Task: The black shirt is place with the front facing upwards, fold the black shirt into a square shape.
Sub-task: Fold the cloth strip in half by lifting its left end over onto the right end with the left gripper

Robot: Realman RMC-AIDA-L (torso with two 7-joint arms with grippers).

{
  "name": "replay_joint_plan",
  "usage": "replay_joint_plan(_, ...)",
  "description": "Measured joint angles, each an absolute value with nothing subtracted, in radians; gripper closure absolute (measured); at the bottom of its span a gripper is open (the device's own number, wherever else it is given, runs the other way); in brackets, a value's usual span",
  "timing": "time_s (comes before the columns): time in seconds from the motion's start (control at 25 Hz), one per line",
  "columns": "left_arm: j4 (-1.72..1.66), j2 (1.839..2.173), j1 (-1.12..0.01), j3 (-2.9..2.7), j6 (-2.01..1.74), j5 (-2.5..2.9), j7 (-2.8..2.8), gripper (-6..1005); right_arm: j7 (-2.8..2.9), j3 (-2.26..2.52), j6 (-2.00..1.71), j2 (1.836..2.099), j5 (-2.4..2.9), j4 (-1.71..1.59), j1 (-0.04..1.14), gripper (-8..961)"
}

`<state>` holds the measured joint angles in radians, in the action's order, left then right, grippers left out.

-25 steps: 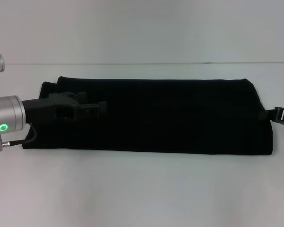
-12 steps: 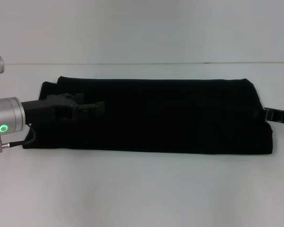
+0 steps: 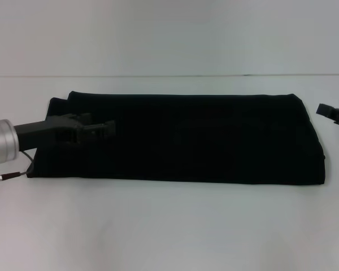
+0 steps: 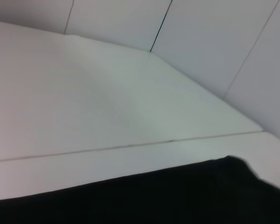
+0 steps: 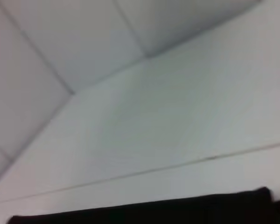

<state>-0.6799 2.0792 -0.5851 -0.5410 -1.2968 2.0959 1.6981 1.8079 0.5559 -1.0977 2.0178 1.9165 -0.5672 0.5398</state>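
Left end effector (image 3: 104,127) above black shirt's (image 3: 203,138) left end, finger state unclear, right end effector (image 3: 334,113) beside shirt

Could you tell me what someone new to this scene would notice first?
The black shirt, folded into a long band, lies across the middle of the white table. The left gripper reaches over the shirt's left end, a green light glowing on its arm. The right gripper sits just off the shirt's right end, apart from it.

A white table (image 3: 169,226) with a thin seam running across its far part. One thing lies flat on it: a black shirt (image 3: 203,138), folded into a long band stretching left to right.
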Motion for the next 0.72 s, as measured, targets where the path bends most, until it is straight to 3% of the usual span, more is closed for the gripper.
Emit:
replay_joint_plan(0.16,-0.669,2.057,-0.569,-0.493,-1.412,2.070,1.700,106,1.748,0.546,-1.215,2.003,1.878,-0.563,0.524,888)
replay_joint_plan(0.32,-0.659,2.040,-0.550,-0.435,-1.494,2.062,1.701,104,1.649,0.538,-1.334,2.009,1.872,-0.559,0.519,850)
replay_joint_plan(0.52,-0.658,2.039,-0.531,-0.412,-1.528,2.059,1.694,102,1.504,0.519,-1.446,2.032,1.871,-0.558,0.517,712)
replay_joint_plan(0.72,-0.660,2.043,-0.517,-0.418,-1.536,2.067,1.690,103,1.413,0.565,-1.493,2.032,1.901,-0.565,0.531,528)
